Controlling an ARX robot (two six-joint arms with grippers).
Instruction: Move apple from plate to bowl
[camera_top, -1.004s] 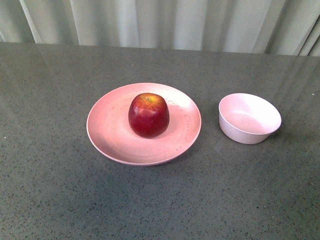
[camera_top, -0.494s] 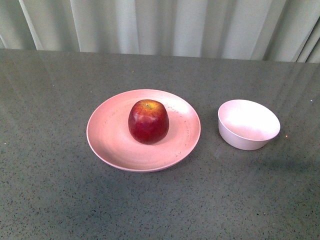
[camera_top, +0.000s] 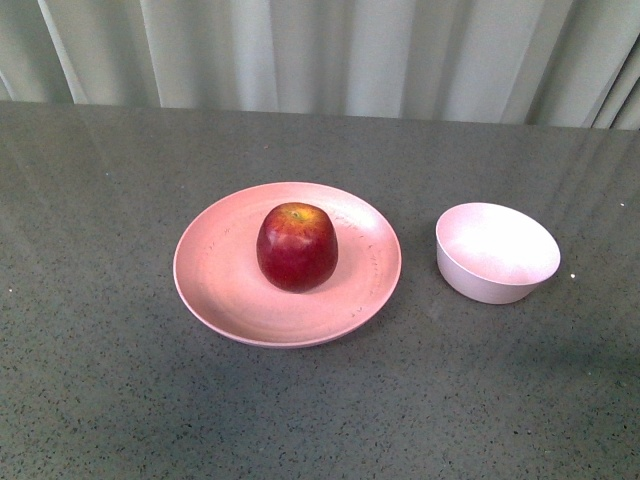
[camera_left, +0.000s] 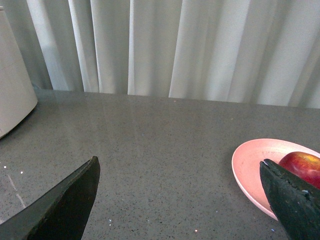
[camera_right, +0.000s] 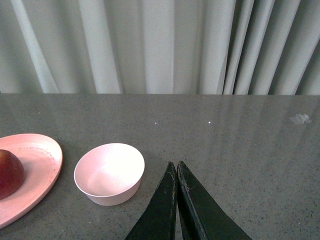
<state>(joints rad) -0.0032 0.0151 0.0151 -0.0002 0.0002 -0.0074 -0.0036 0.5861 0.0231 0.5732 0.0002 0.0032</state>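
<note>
A glossy dark red apple (camera_top: 297, 246) with a yellow patch at its stem sits upright in the middle of the wide pink plate (camera_top: 215, 275). The small pale pink-white bowl (camera_top: 496, 252) stands empty to the plate's right. Neither arm shows in the front view. My left gripper (camera_left: 178, 167) is open and empty over bare table, with the plate (camera_left: 252, 162) and apple (camera_left: 303, 167) beside one finger. My right gripper (camera_right: 176, 165) is shut and empty, next to the bowl (camera_right: 109, 173); the plate (camera_right: 40, 162) and apple (camera_right: 9, 173) lie beyond the bowl.
The grey speckled table (camera_top: 120, 400) runs to pale curtains (camera_top: 320, 50) at the back. A pale rounded object (camera_left: 14, 95) stands at the table's edge in the left wrist view. A small white scrap (camera_right: 300, 118) lies on the table in the right wrist view.
The plate, apple and bowl sit slightly lower in the front view than before; the view has shifted, and the objects keep their places relative to each other.
</note>
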